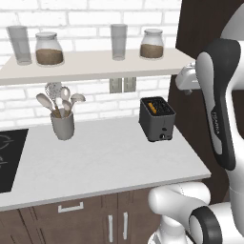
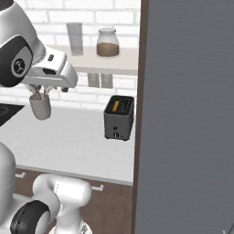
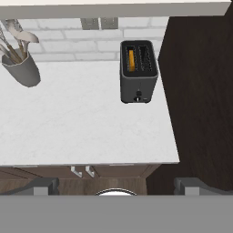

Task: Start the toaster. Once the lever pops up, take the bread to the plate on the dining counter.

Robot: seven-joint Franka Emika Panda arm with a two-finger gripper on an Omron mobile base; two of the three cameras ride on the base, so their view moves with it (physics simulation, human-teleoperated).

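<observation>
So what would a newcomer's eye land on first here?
Probably the dark toaster standing at the right end of the white counter, with a golden slice of bread sitting in its left slot. Next, the grey cup of spoons near the brick wall.

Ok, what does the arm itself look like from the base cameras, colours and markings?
The arm is glossy white with rounded, tube-like links and black bands at the joints. One dark panel on the upright link carries small pale lettering, too small to read. A round dark joint cap bears a small pale emblem. No cables are visible. The pincer's fingertips look dark grey and blocky.
</observation>
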